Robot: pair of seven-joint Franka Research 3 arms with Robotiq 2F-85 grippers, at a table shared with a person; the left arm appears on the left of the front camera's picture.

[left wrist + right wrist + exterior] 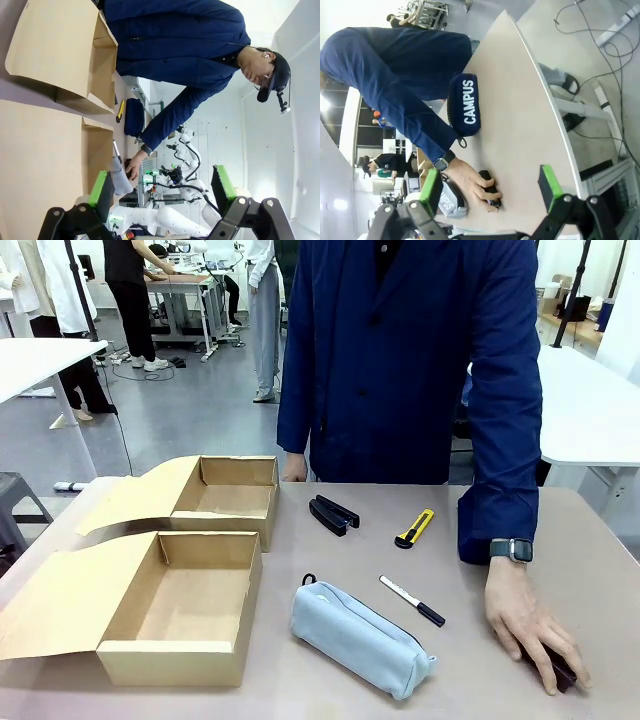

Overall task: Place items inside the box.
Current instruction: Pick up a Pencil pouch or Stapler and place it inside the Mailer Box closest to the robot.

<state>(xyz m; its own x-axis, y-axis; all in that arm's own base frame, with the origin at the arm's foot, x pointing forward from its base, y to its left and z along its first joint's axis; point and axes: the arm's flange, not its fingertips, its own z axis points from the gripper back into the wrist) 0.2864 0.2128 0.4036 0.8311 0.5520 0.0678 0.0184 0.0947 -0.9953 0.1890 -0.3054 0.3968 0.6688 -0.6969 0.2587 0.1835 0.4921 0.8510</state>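
Nothing boxed yet — the pick comes first.
Your left hand (161,187) and right hand (489,187) both gape empty; the light grey-blue zip pouch (360,638) lies on the table (300,545) beside the nearer open cardboard box (170,662) — reach there.

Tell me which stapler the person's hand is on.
The stapler at the table's near right, under the hand; the other stapler lies untouched beside the far box.
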